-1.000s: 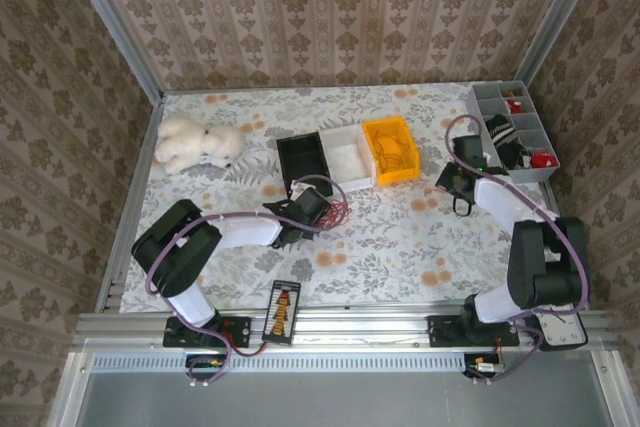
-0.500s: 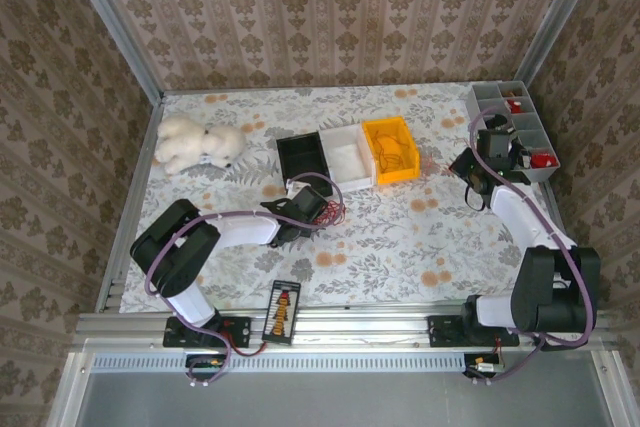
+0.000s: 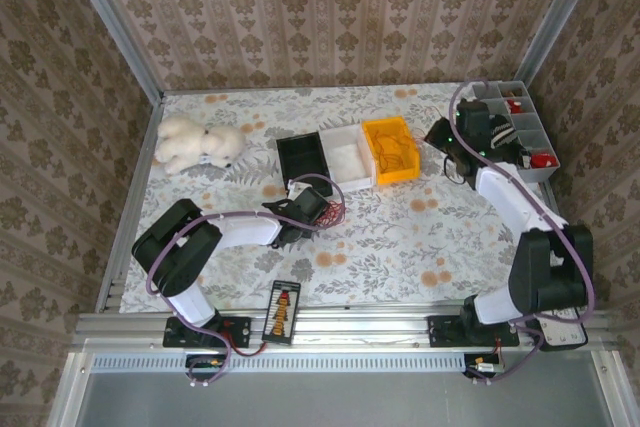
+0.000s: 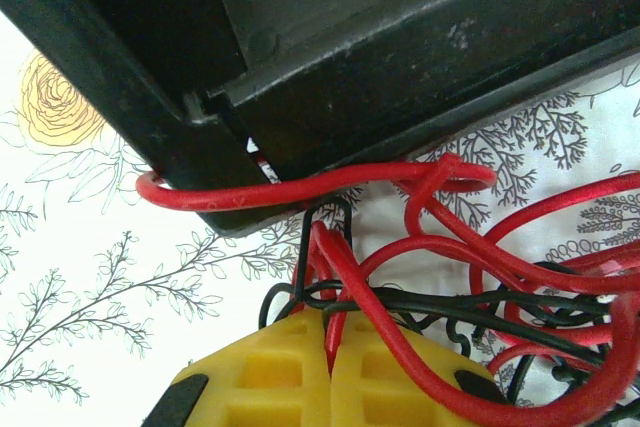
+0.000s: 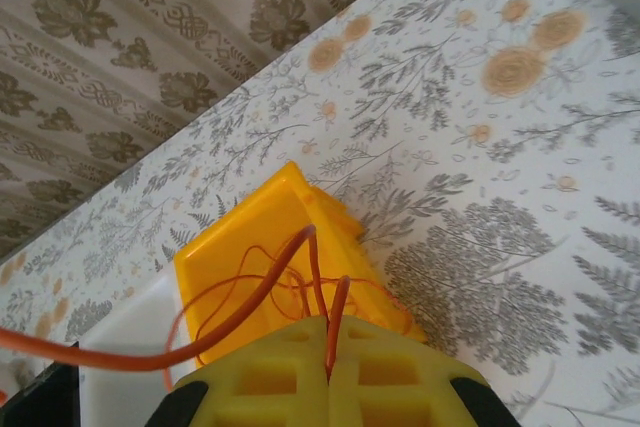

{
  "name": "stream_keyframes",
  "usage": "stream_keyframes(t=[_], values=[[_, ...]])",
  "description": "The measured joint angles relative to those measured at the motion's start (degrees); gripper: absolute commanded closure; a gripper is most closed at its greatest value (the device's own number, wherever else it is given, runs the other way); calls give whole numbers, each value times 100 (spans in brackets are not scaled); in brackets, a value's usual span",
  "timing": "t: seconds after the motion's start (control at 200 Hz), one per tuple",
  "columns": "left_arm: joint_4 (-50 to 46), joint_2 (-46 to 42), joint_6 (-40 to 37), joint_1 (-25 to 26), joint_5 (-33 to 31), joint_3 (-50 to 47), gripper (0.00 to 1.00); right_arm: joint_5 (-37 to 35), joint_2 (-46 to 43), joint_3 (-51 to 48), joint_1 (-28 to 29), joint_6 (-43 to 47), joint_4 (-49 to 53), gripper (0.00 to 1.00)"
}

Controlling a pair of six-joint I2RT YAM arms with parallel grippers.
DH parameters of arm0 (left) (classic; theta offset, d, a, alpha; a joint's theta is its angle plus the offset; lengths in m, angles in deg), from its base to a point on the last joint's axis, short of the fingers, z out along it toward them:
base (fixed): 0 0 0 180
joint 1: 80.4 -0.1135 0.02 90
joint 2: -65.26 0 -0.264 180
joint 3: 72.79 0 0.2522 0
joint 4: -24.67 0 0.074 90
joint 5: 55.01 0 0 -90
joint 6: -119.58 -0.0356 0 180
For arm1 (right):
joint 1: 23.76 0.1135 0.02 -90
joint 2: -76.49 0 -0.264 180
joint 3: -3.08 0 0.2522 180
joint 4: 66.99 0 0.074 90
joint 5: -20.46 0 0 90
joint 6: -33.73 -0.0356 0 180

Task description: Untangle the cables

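Right now, the big flat table with the grey flower cloth (image 3: 400,237) carries everything, and two arms stand at its 6 o'clock edge: the left arm (image 3: 240,230) and the right arm (image 3: 510,202). One grey plastic tray with small boxes (image 3: 553,147) sits at 2 o'clock. Three open tubs stand in a row near the middle: one black plastic tub (image 3: 300,139), one white plastic tub (image 3: 343,133) and one yellow plastic tub (image 3: 386,124). One white fluffy toy animal (image 3: 195,144) lies at 10 o'clock. The tangle of thin red and black cables (image 4: 450,247) lies on the cloth just below the black tub, touching its corner. I see many red loops and a few black ones, too mixed up to count. The left claw (image 4: 328,342) is squeezed tight on this tangle, so the left arm is the nearer one. The right claw (image 5: 328,352) is squeezed tight too, on one thin orange cable (image 5: 250,307). That cable goes up over the yellow tub and the rest of it lies in loops in that tub. From the right claw the tangle lies at 8 o'clock, well apart, past the tubs. I think pulling toward 3 o'clock would draw this cable out, but I cannot tell if it joins the tangle.
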Motion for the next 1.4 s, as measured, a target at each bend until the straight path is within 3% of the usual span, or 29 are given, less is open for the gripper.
stream_keyframes(t=[0.24, 0.455, 0.72, 0.875, 0.98, 1.16, 1.21, 1.29, 1.4], values=[[2, 0, -48, 0, 2, 0, 100, -479, 1067, 767, 533, 291, 197, 99], [4, 0, -138, 22, -4, 0, 100, -1711, 1860, 1624, 1158, 549, 933, 98], [2, 0, -138, 22, -24, 0, 100, -3311, 2022, 1661, 1440, 605, 1495, 97], [2, -2, -140, 22, -24, 0, 100, -3823, 2022, 1661, 1403, 629, 1580, 96], [0, 0, -140, 22, -22, 0, 100, -3777, 2022, 1655, 1405, 726, 1582, 95], [0, -2, -142, 22, -24, 0, 100, -2791, 2026, 1473, 1412, 984, 1266, 90], [0, 0, -140, 22, -24, 0, 100, -2507, 2041, 1447, 1412, 1047, 1200, 84], [0, -2, -146, 22, -24, 0, 100, -2057, 2085, 1447, 1412, 1088, 1123, 61], [0, -2, -157, 22, -24, 0, 100, -1720, 2094, 1429, 1412, 1167, 1064, 49]])
